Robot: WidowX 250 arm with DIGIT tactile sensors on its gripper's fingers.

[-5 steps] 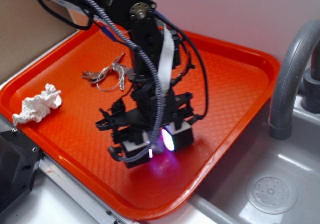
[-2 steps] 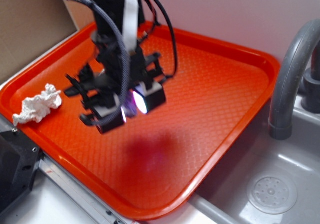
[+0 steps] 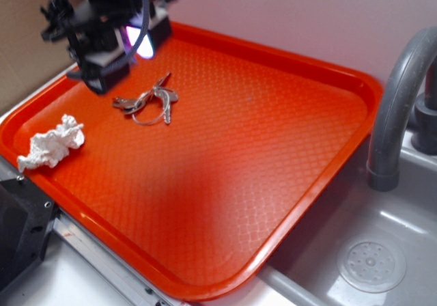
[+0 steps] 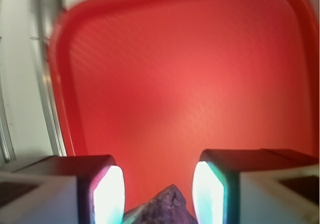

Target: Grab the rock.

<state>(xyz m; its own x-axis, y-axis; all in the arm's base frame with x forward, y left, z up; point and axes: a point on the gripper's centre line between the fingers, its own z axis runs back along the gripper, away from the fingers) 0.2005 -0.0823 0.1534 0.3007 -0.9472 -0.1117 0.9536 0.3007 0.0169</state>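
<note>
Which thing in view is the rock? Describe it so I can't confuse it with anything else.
Start at the orange tray beside the sink, then look above its far left corner to the raised gripper. In the wrist view the rock sits between its two glowing pads: dark, lumpy and rough, unlike the white paper wad and metal keys lying on the tray.

A kitchen-style test setup: an orange cafeteria tray point(image 3: 293, 135) lies over the edge of a grey sink point(image 3: 382, 251) with a round drain point(image 3: 372, 265), beside a curved grey faucet point(image 3: 396, 101). A plain pale wall point(image 3: 307, 12) stands behind, brown cardboard point(image 3: 27, 53) at the left.
</note>
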